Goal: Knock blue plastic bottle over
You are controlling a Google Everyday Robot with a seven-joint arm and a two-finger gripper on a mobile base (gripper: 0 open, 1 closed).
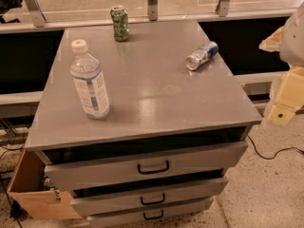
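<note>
A grey cabinet top (156, 89) is seen carrying three things, set well apart. The blue plastic bottle (90, 82) is stood on its base at the near left. A green can (119, 23) is stood at the far edge. A crushed silver-blue can (201, 55) is laid on its side at the far right. The gripper (285, 103) is held off the top, beyond its right edge.

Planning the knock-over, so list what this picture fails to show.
The tool, camera view: cut off by the right edge; only cream parts show.
The blue plastic bottle, camera view: label text too small to read.
The drawers, camera view: insides hidden behind their fronts.
</note>
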